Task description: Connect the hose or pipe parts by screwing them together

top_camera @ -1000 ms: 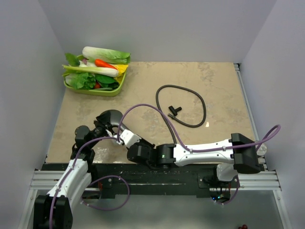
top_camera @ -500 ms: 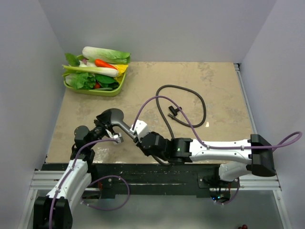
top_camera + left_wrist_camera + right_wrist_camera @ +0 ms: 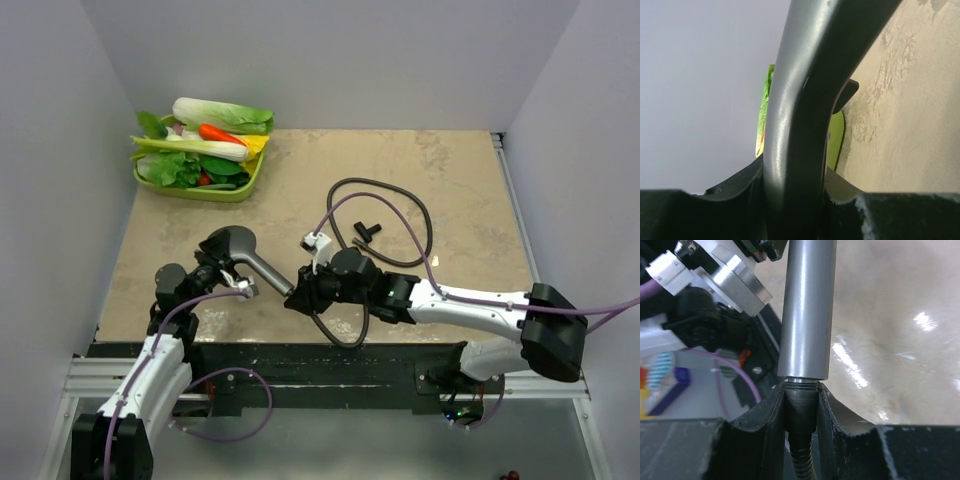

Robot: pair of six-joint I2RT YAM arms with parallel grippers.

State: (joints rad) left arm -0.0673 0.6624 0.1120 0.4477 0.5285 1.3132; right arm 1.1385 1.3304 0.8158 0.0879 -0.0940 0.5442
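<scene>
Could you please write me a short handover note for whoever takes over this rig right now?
Left gripper: jaws shut on the shower head.
Right gripper: jaws shut on the hose nut, butted against the end of the handle.
Hose: the rest loops over the table behind.
Done: both parts gripped, nut lined up, seemingly started.
Left: thread shows above the nut, so it likely needs more turns until snug.

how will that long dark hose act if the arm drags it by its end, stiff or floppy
Probably floppy: the hose lies in loose curves on the table, so the rest should trail behind. Its ribbed skin near the nut suggests it bends easily. Being thin, it likely weighs little.
</scene>
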